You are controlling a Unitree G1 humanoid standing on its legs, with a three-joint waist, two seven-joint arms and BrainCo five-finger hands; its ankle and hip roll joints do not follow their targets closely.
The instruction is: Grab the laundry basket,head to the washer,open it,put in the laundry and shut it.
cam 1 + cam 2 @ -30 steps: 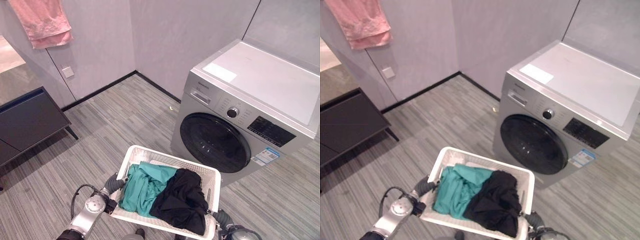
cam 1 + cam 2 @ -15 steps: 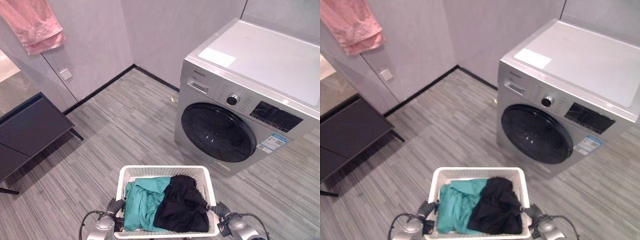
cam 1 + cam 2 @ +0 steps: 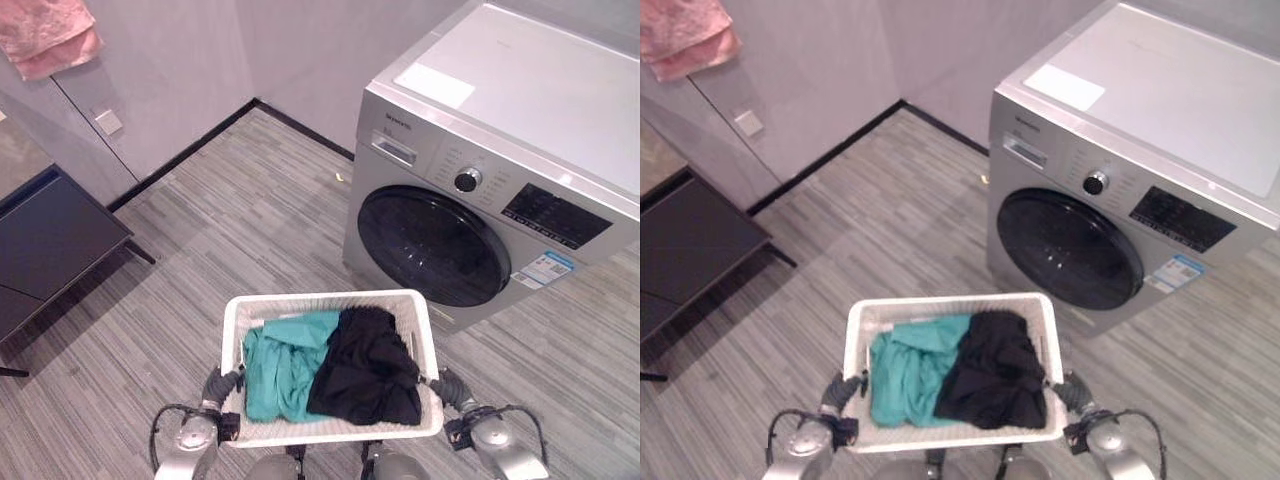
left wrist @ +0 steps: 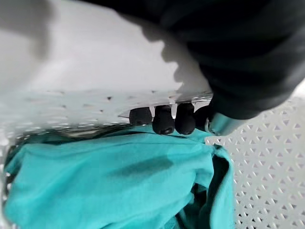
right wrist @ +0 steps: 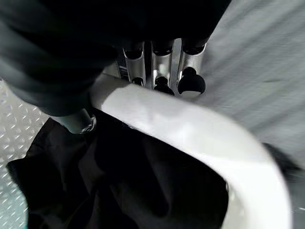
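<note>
Now | basket: teal cloth, black cloth | both hands clenching rim

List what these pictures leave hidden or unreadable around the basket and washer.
- Basket bottom, eye views: covered by the teal cloth and black cloth.
- Washer drum: dark door glass hides it.
- Panel print, label: too small.
- Left hand: fingertips over the rim, the rest behind its cover.
- Right hand: curled round the rim.
</note>
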